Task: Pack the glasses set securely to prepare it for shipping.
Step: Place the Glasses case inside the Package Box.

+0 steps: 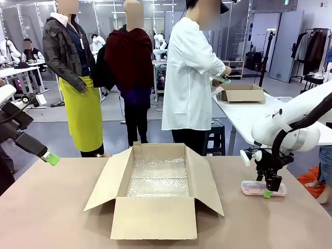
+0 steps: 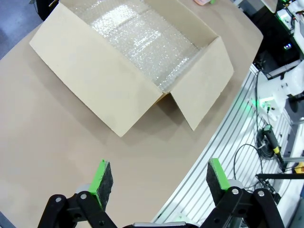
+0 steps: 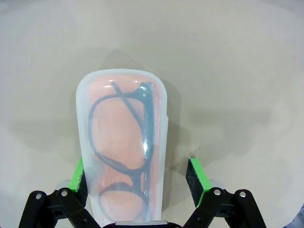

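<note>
While the right pincer (image 3: 137, 173) straddles the pink case (image 3: 121, 123), I judge the step in hand to be the pick-up of the first half of the glasses set. The case lies flat on the surface (image 1: 52, 207) at the near right, well apart from the open cardboard box (image 1: 155, 218) in the middle, with a dark pair of glasses (image 3: 147, 118) showing through its lid.

From the right wrist view, the case runs lengthwise between the fingers. One green pad touches its long side and the other stands off with a clear gap, so I call this pincer released and not yet clenched on anything.

Next I would need to bring the jaws together across the narrow width, gently, since the plastic looks smooth and rounded and could slip. Then I would lift it and carry it left to the bubble wrap (image 1: 158, 179) lining the box floor.

My left pincer (image 2: 156, 178) hovers spread wide and empty over the near left of the surface, beside the box.
</note>
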Available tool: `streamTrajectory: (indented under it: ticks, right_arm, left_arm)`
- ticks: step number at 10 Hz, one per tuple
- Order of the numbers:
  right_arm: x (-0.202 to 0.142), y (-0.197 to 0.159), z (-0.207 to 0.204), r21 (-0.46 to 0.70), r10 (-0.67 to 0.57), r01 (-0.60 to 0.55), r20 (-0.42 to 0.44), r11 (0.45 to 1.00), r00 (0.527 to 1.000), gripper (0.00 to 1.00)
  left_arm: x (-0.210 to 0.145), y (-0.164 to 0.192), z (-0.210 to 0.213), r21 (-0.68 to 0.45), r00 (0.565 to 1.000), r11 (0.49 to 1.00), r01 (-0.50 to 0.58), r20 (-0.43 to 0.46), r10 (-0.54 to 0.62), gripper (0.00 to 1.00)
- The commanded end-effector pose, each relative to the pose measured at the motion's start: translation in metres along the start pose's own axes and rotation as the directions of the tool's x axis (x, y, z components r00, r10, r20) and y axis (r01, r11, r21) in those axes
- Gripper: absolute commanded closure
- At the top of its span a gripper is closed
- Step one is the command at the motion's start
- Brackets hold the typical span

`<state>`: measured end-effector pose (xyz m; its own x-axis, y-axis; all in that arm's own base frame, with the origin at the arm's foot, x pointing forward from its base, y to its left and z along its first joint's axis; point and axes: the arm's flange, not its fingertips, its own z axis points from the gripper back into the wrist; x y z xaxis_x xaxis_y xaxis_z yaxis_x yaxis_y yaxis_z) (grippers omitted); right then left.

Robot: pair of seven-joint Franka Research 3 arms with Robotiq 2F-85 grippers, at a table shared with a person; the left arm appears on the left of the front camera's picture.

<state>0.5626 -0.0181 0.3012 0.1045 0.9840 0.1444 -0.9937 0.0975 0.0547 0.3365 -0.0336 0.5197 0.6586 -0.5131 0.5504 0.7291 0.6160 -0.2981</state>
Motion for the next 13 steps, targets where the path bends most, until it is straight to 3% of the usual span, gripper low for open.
streamTrajectory:
  ticks: [1, 2, 3, 4, 5, 6, 7, 13]
  right_arm:
    - [0.003, -0.003, 0.002, -0.013, -0.022, 0.022, -0.015, 1.000, 1.000, 0.18]
    - [0.006, -0.002, 0.005, -0.027, -0.016, 0.015, -0.024, 1.000, 1.000, 0.19]
    - [0.009, 0.001, 0.006, -0.021, -0.005, 0.005, -0.037, 1.000, 0.999, 0.37]
    - [0.011, 0.003, 0.008, -0.019, -0.007, 0.006, -0.046, 1.000, 0.999, 0.38]
    - [0.010, 0.004, 0.014, -0.023, -0.015, 0.014, -0.038, 1.000, 0.999, 0.56]
    - [0.013, 0.009, 0.027, -0.043, -0.025, 0.024, -0.032, 0.999, 0.999, 0.56]
    - [0.018, 0.015, 0.046, -0.068, -0.035, 0.033, -0.032, 0.997, 0.999, 0.67]
    - [0.085, 0.049, 0.153, -0.109, -0.126, 0.123, -0.021, 0.986, 0.992, 0.67]
  left_arm:
    - [0.000, 0.001, 0.002, -0.027, 1.000, 0.999, 0.019, 0.009, -0.019, 0.00]
    - [0.000, 0.001, 0.002, -0.027, 1.000, 0.999, 0.019, 0.009, -0.019, 0.00]
    - [0.000, 0.001, 0.002, -0.027, 1.000, 0.999, 0.019, 0.009, -0.019, 0.00]
    - [0.000, 0.001, 0.002, -0.027, 1.000, 0.999, 0.019, 0.009, -0.019, 0.00]
    - [0.000, 0.001, 0.002, -0.027, 1.000, 0.999, 0.019, 0.009, -0.019, 0.00]
    - [0.000, 0.001, 0.002, -0.027, 1.000, 0.999, 0.019, 0.009, -0.019, 0.00]
    - [0.000, 0.001, 0.002, -0.027, 1.000, 0.999, 0.019, 0.009, -0.019, 0.00]
    - [0.000, 0.001, 0.002, -0.027, 1.000, 0.999, 0.019, 0.009, -0.019, 0.00]
